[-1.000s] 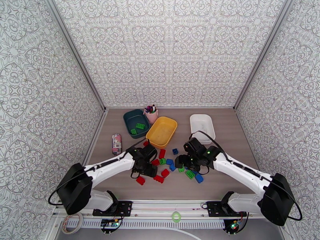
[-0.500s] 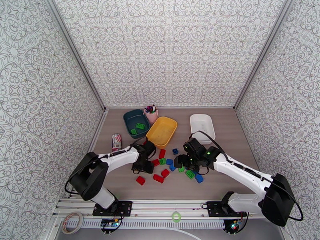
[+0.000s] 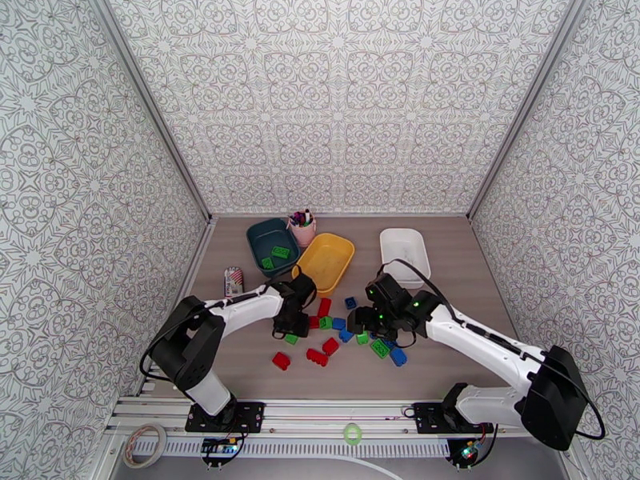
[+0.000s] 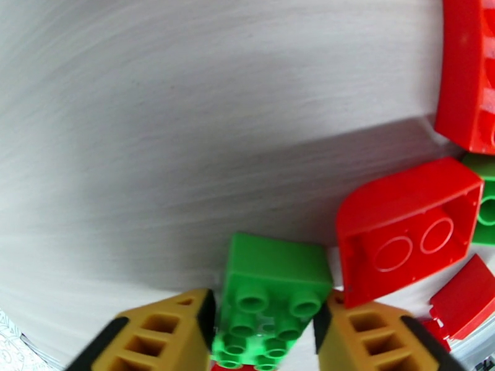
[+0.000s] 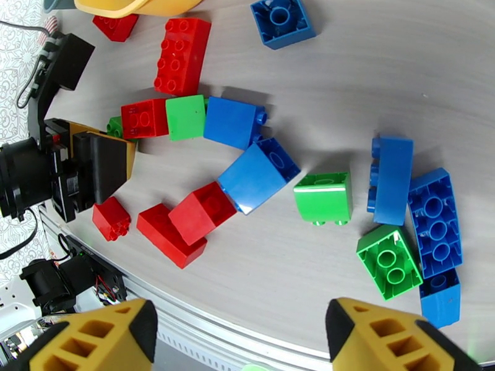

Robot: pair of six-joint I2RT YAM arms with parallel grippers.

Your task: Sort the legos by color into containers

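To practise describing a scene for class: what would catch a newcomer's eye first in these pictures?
Bright red, green and blue legos lie scattered across the middle of the table. The left claw pinches a green lego at the pile's edge, while the right claw hangs open above it. Behind stand a teal tray holding two green legos, a yellow tray and a white tray.

Lab booth, patterned walls (image 3: pixel 344 98), mounting rail (image 3: pixel 344 411)
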